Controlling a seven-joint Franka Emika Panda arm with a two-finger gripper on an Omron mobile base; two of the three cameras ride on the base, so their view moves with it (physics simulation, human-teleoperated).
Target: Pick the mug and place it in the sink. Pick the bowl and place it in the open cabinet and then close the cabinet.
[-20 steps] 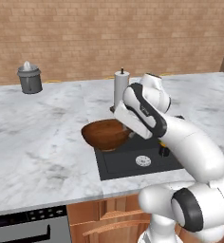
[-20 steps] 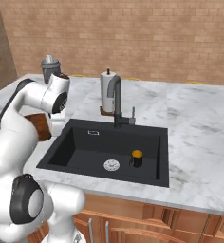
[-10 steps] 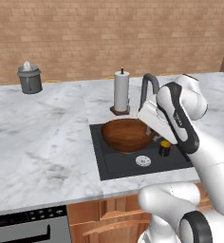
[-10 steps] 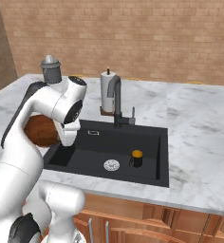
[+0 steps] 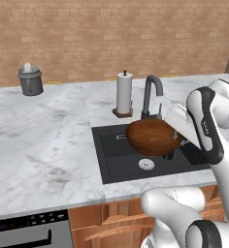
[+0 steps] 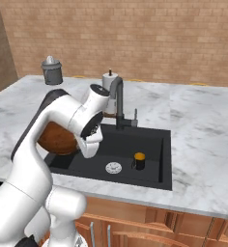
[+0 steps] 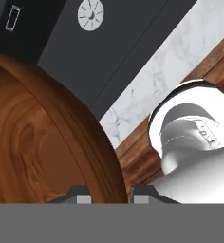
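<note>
Over the sink: my arm carries the bowl in the air above the basin, clear of the worktop.
Sink: black basin set in the worktop, drain showing above the bowl in the hand view; a small dark mug with an orange top stands inside it by the drain, so I judge the mug step done.
Bowl: dark brown, tipped on its side, mouth turned toward my hand; in the hand view its rim runs up between my finger tips.
Jaws: partly open, pinching the bowl's rim wall, one tip inside and one outside.
Bearing for the move: the bowl hangs to the left of my wrist, its round body out ahead of the jaws.
Cabinet: I cannot place it from here; I judge the base or arm must turn away from the sink to find it.
Risk: held by the rim alone, the bowl may swing or slip on a fast turn.
</note>
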